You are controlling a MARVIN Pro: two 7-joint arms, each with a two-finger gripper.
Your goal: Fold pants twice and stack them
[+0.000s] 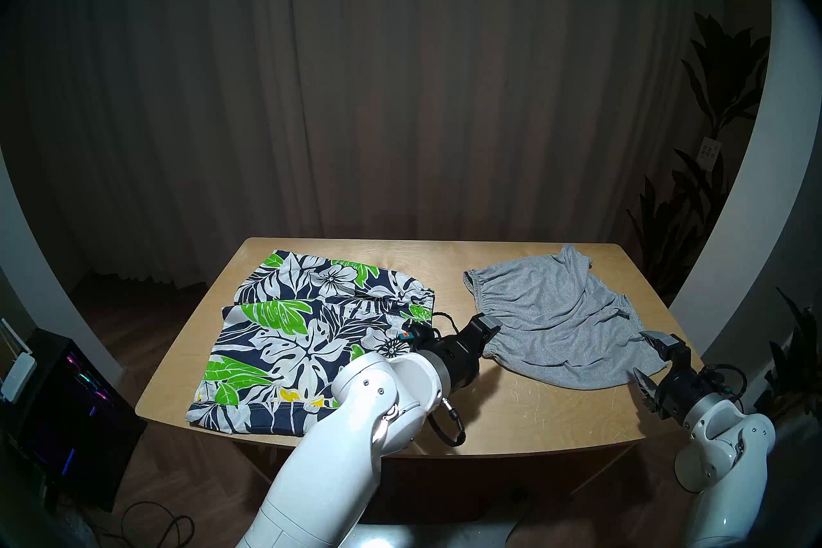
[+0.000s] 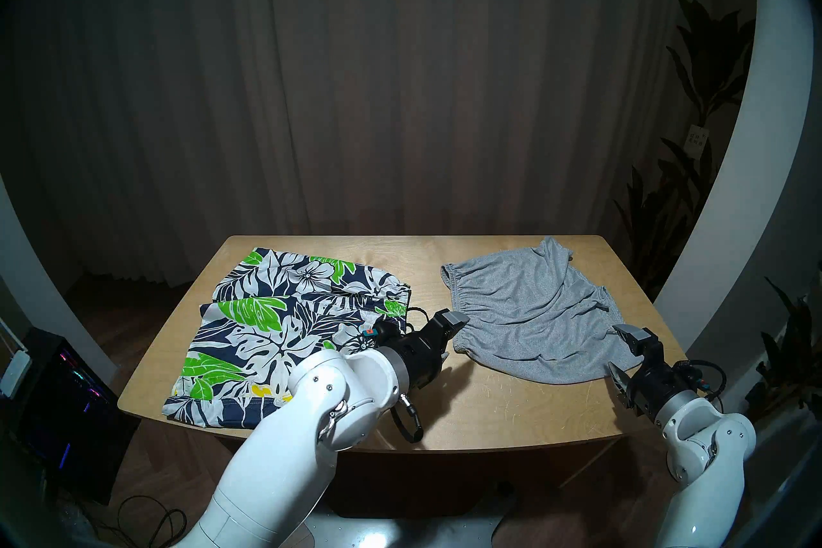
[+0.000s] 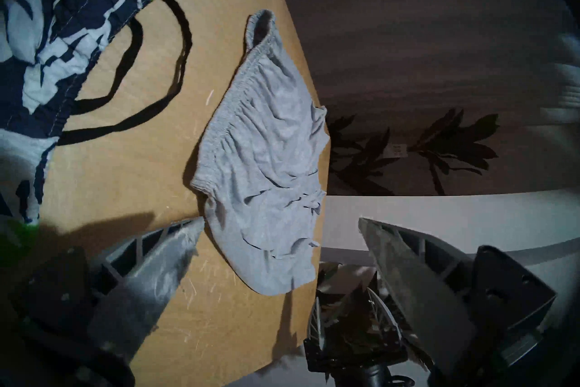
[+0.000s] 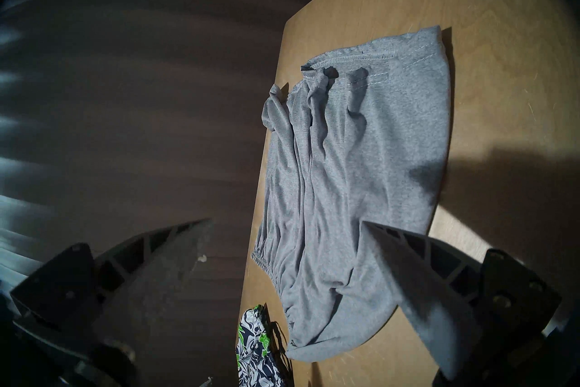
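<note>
While our left gripper and right gripper hang spread and empty, the floral shorts and grey shorts lie apart on the scratched wooden table, dark curtains behind.

You will find no readable text anywhere in these views. A small white tag hangs on the plant, its marks too blurred to read.

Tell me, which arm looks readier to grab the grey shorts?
Probably the left: its open tool sits right at the grey shorts' waistband corner. The right tool, also open, hovers off their outer edge.
</note>
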